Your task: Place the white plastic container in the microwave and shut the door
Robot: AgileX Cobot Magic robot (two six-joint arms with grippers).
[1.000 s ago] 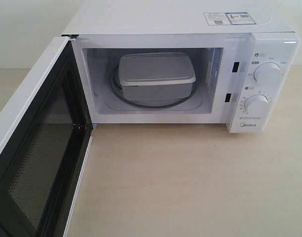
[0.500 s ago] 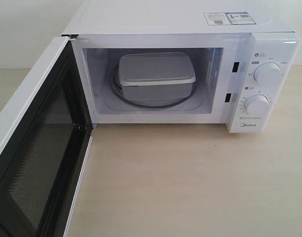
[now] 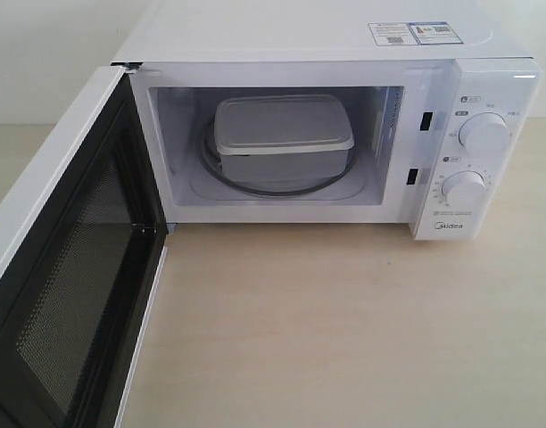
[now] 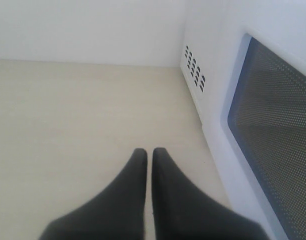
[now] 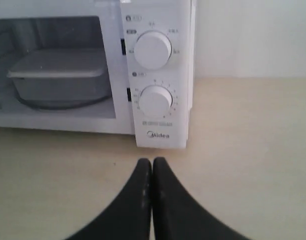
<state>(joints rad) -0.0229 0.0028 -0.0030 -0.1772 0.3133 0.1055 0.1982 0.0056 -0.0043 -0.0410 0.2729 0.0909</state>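
Both are pressed shut, empty: the left gripper [image 4: 149, 154] is levelled beside the door [image 3: 77, 285], swung open near left, the right gripper [image 5: 152, 162] faced toward the dials [image 5: 153, 50]. The white plastic container [image 3: 282, 134] is seated inside the microwave [image 3: 300, 36].

Left gripper [image 4: 149, 153], fingers [image 4: 125, 200] pressed together, empty, above pale table [image 4: 68, 125], door [image 4: 230, 160] with dark mesh window [image 4: 275, 120] just beside

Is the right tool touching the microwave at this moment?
Apart. In the right wrist view a strip of bare table lies between the shut right tool and the microwave.
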